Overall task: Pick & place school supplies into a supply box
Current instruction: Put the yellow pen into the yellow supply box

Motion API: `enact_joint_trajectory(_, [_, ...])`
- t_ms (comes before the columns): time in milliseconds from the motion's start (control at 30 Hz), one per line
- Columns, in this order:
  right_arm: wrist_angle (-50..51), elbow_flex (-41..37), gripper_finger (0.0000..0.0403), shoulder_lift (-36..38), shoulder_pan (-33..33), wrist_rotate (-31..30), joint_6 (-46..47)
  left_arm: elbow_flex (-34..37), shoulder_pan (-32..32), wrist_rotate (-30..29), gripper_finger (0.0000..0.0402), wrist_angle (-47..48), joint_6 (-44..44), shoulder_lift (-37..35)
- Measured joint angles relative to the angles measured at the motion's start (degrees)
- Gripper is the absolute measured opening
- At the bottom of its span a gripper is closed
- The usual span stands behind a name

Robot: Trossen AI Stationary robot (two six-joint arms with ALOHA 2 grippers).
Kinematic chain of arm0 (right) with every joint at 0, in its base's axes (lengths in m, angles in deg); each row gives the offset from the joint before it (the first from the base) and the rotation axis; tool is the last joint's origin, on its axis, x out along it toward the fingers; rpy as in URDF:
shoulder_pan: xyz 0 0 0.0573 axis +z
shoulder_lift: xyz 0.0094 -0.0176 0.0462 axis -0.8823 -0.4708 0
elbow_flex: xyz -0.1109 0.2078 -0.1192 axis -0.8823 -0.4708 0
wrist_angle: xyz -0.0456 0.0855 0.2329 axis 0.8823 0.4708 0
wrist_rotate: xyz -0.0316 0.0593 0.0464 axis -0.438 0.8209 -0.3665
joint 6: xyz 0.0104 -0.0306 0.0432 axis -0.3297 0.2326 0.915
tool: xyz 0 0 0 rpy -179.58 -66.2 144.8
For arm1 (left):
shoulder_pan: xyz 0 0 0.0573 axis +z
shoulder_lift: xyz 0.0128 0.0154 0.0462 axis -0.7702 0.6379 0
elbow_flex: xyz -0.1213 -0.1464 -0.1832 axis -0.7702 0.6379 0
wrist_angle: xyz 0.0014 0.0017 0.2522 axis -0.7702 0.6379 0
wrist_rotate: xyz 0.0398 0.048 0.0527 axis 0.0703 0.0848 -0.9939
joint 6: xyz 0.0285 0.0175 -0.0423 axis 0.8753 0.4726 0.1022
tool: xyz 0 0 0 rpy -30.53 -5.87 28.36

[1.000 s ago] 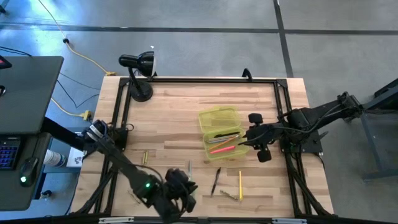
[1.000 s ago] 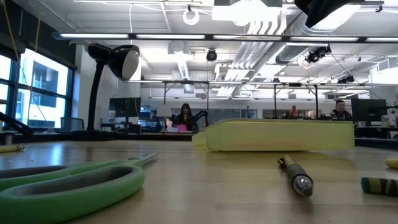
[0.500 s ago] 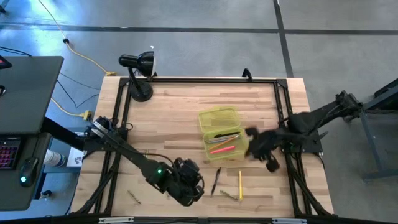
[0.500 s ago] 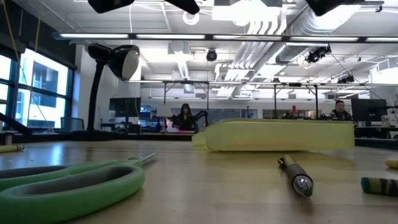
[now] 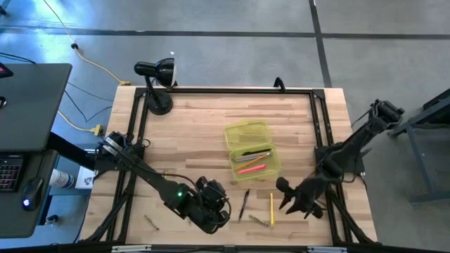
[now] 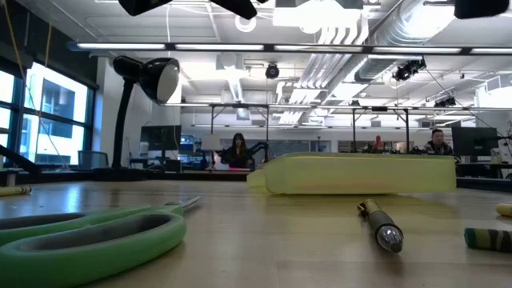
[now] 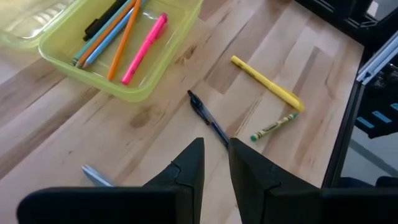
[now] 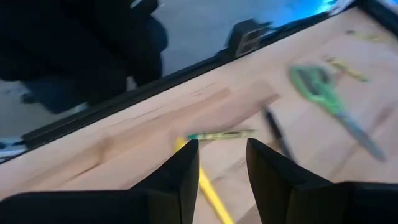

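The yellow-green supply box (image 5: 253,149) lies open mid-table; its tray (image 7: 124,56) holds a pink marker (image 7: 144,48) and thin pens and pencils. A black pen (image 5: 245,204), a yellow pencil (image 5: 271,209) and a green crayon (image 5: 260,221) lie flat on the wood near the near edge. Green-handled scissors (image 6: 88,236) lie flat, under my left arm in the high view. My left gripper (image 7: 216,158) hovers open by a narrow gap, just short of the black pen (image 7: 208,121). My right gripper (image 8: 222,155) hovers open above the yellow pencil (image 8: 208,186).
A black desk lamp (image 5: 156,77) stands at the far left corner. A black frame rail (image 5: 320,126) runs round the table edge. A small brassy bit (image 5: 151,222) lies near the near left edge. Bare wood lies left of the box.
My right gripper has swung from beside the box's right side toward the table's near edge and now hangs over the yellow pencil. My left gripper has shifted a little to the right, toward the black pen, then kept still. The supplies have stayed in place.
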Motion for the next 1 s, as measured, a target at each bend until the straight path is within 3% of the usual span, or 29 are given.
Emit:
enact_joint_trajectory(200, [3.7, 6.5, 0.0113, -10.2, -0.1, 4.6, 0.4, 0.0, 0.0, -1.5, 0.0106, 0.0, 0.0, 0.0])
enact_joint_trajectory(367, [15.8, 15.0, 0.0113, -21.0, -1.3, 2.4, -0.3, 0.0, 0.0, -0.4, 0.0106, -0.1, -0.1, 0.0])
enact_joint_trajectory(567, [22.6, 21.4, 0.0113, -30.6, -1.4, -0.7, -8.8, 0.0, 0.0, 0.1, 0.0106, -0.1, -0.1, 0.0])
enact_joint_trajectory(833, [28.6, 26.0, 0.0113, -35.3, -2.1, -4.0, -14.3, 0.0, 0.0, 1.2, 0.0106, 0.0, -0.1, 0.0])
enact_joint_trajectory(1000, [28.5, 24.5, 0.0113, -35.4, -3.8, -2.2, -15.0, 0.0, 0.0, 1.2, 0.0106, 0.0, -0.1, 0.0])
